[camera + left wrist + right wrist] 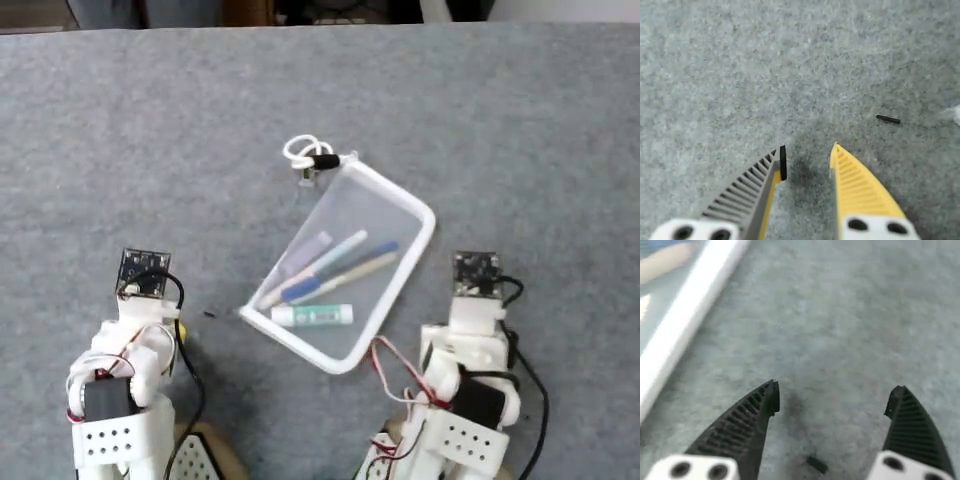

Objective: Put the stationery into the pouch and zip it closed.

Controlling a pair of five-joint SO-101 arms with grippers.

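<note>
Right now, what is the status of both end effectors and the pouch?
Left end effector open, empty, over mat. Right end effector open, empty, beside pouch edge. Pouch lies flat, pens and glue stick inside. Small black scrap on mat.

I list a white left arm (125, 370) at 7 o'clock, a white right arm (465, 380) at 5, both with black and red cables, a left gripper (808, 157) ribbed yellow and grey, and a right gripper (835, 395) ribbed black.

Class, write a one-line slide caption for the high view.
Clear pouch holding pens and a white tube, lying on the grey table.
</note>
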